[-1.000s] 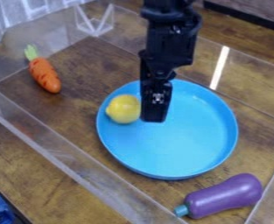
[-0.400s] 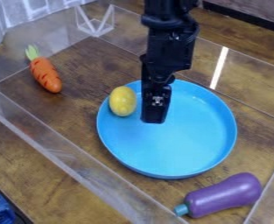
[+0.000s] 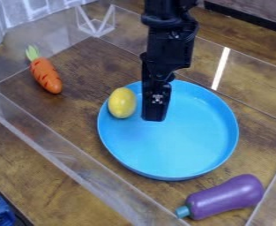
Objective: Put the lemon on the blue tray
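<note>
The lemon point(image 3: 123, 102) lay at the left edge of the blue tray point(image 3: 199, 146), resting on the blue surface just inside the raised rim there. It was small, smooth and yellow, egg-shaped, with its long axis roughly upright in the picture. Just to its right stood the gripper point(image 3: 158, 113), pointing straight down over the tray's left portion, its dark tip close to the blue surface and right beside the fruit (contact between the two could not be judged). The jaws stood apart and nothing was held between them; the lemon sat free beside the fingers rather than within them. Above the gripper the black arm point(image 3: 169, 40) rose nearly vertical, a stacked column of dark housings running up out of the top of the view, with no visible lean to either side. The tray itself, round and bright blue, took up the middle of the table. Well apart to the upper left lay a carrot point(image 3: 43, 74), orange with a green top, tilted on the wood. Near the lower right corner, outside the tray's rim, lay a purple eggplant point(image 3: 228, 197) with a teal stem end. A clear plastic wall point(image 3: 57, 177) bordered the table.
</note>
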You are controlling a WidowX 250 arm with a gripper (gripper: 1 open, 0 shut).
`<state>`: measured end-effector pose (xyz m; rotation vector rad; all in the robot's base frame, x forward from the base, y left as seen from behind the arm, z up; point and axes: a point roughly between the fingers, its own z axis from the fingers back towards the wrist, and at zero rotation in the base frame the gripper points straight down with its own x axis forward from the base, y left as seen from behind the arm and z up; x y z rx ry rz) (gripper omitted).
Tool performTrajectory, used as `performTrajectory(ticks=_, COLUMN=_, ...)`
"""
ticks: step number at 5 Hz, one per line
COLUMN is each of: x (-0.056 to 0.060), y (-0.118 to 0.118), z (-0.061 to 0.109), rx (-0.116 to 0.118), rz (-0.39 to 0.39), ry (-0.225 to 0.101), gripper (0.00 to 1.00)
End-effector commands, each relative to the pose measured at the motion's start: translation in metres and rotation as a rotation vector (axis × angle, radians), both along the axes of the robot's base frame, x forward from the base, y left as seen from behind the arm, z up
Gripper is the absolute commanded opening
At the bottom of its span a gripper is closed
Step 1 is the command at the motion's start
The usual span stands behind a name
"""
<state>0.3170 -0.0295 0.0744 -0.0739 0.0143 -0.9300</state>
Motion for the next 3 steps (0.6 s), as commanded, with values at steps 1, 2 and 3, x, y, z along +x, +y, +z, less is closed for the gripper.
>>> performTrajectory(ticks=1, x=0.0132, y=0.0063, z=0.014, rx=-0.003, rz=0.015, ry=-0.064, gripper=1.0)
performTrajectory(ticks=2, x=0.0161, y=0.0079, z=0.0135, rx=-0.001, rz=0.015, ry=-0.07, gripper=1.0)
performTrajectory(ticks=3, x=0.0177, y=0.0105, z=0.0134, rx=0.002, rz=0.014, ry=-0.074, gripper=1.0)
